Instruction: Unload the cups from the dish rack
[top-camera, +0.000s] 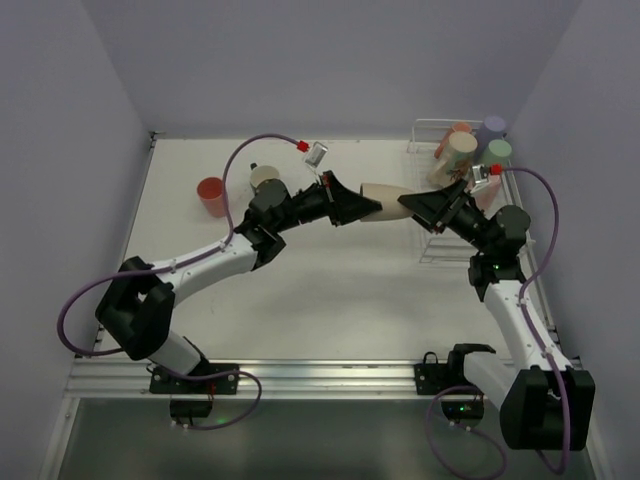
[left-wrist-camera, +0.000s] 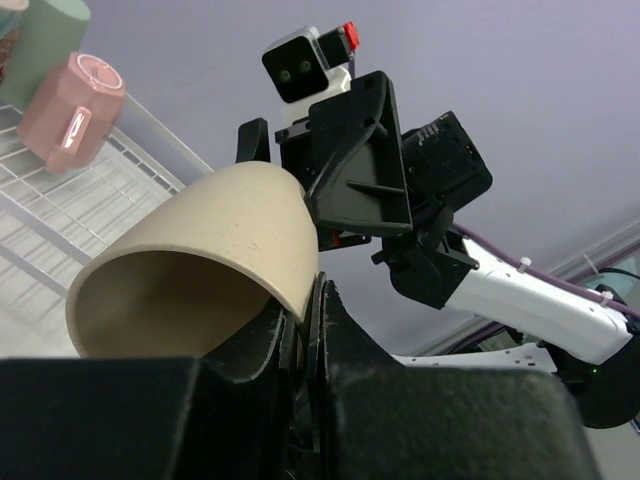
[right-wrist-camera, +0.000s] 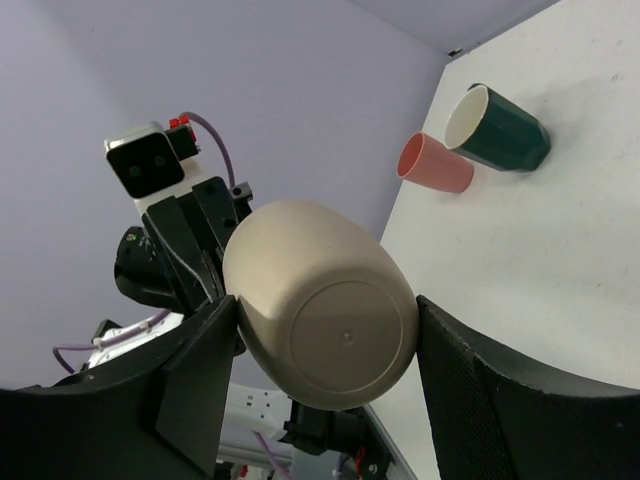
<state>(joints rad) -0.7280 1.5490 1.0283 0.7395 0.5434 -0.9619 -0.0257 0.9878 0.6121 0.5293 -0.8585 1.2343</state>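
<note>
With the left gripper pinching the rim of the round tan matte cup, the right gripper, which flanks its base with a grip I cannot tell, should let go only gently.

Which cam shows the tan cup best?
Left wrist: the tan cup sits left of centre, mouth, rim and wall clear. Right wrist shows only its base and lower wall. Top external: small, side-on, between the left pincer and right pincer.
</note>
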